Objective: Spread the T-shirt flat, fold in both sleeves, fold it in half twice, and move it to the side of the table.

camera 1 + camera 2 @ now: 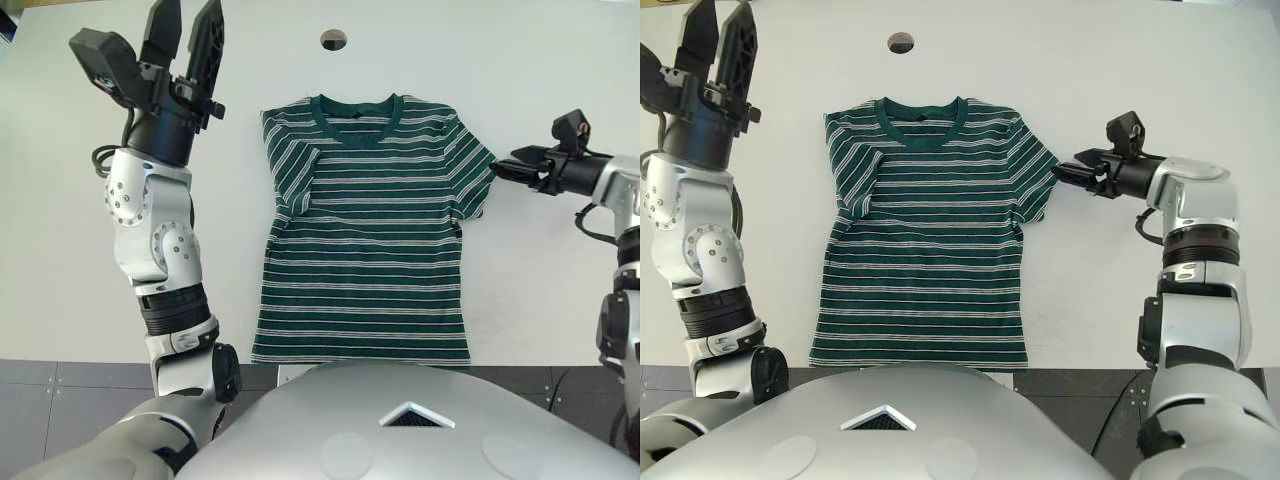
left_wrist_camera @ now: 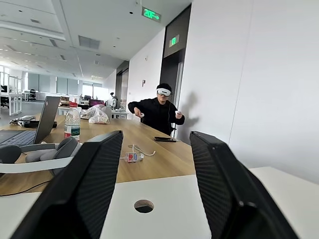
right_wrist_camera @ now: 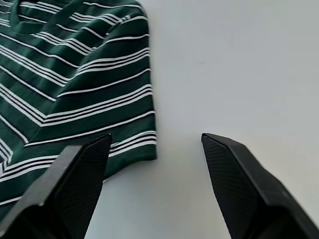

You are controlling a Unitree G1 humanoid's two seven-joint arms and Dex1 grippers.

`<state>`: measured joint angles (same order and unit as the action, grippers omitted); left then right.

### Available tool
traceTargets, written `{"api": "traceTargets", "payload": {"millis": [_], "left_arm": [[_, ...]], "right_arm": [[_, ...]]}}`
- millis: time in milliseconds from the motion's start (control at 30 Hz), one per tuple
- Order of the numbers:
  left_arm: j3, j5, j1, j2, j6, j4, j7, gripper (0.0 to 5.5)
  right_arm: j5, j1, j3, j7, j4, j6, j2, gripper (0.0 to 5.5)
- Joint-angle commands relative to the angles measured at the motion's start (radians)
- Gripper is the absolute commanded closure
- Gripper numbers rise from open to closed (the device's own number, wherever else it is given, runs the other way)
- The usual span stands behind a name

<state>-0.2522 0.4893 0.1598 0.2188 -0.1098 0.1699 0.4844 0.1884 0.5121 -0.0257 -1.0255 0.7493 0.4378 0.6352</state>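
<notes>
White surface (image 1: pixel 560 300), T-shirt (image 1: pixel 365 250) lying flat mid-frame. My right gripper (image 1: pixel 497 170) sits at the sleeve (image 1: pixel 470 170) on the frame's right, jaws spread wide, empty; left gripper (image 1: pixel 188 12) at upper left, likewise. Soft, limp cloth, I judge: pinch the sleeve hem.

We saw a dark green T-shirt (image 1: pixel 365 250) with thin white horizontal stripes and a solid green collar (image 1: pixel 355 112), on a white table (image 1: pixel 560 290).
</notes>
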Motion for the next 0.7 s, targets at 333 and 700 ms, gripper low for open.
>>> {"api": "traceTargets", "payload": {"millis": [333, 700], "left_arm": [[0.023, 0.020, -0.009, -0.024, -0.040, 0.022, -0.069, 2.97], [0.037, 0.019, -0.002, -0.023, -0.048, 0.017, -0.078, 2.97]], "right_arm": [[0.002, -0.077, -0.029, -0.008, -0.107, 0.101, -0.031, 3.89], [0.003, -0.080, -0.026, -0.005, -0.125, 0.098, -0.038, 5.35]]}}
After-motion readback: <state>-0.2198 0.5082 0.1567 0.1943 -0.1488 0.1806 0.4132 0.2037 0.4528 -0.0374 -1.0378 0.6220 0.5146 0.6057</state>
